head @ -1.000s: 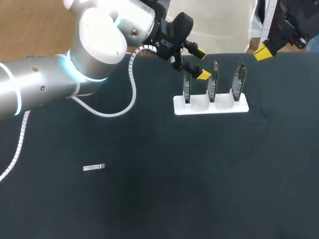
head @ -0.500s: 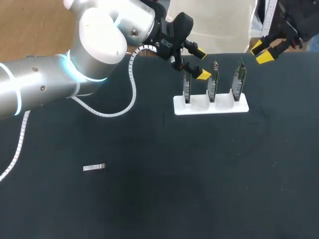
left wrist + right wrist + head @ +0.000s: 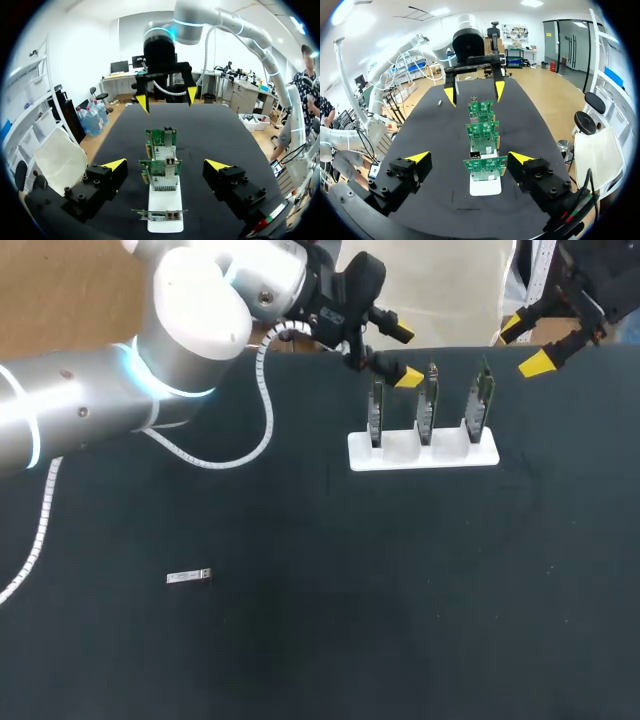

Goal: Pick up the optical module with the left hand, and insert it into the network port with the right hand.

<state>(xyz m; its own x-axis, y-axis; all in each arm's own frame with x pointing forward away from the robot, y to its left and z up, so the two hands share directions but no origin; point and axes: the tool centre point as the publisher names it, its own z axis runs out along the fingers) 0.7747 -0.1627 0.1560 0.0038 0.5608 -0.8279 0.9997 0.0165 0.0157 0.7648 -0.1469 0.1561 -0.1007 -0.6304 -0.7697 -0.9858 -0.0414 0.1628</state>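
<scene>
The optical module (image 3: 188,577), a small silver bar, lies alone on the black table toward the front left, far from both grippers. Three upright green network cards (image 3: 426,405) stand in a white holder (image 3: 423,453) at the back. My left gripper (image 3: 403,356) hangs open just behind and above the leftmost card (image 3: 376,412), holding nothing. My right gripper (image 3: 524,345) is open and empty past the rightmost card (image 3: 481,400), near the table's far edge. Each wrist view looks down the row of cards (image 3: 161,175) (image 3: 485,167), with the other gripper (image 3: 166,99) (image 3: 474,92) facing it.
The black table (image 3: 400,620) shows bare cloth across the middle and front. My left arm's white cable (image 3: 266,430) loops over the table's back left. The card holder's white base (image 3: 165,210) sits under my left gripper (image 3: 166,165).
My right gripper has gone from shut to open, its yellow tips now spread apart. My left gripper has shifted slightly up and back. The module has not moved.
</scene>
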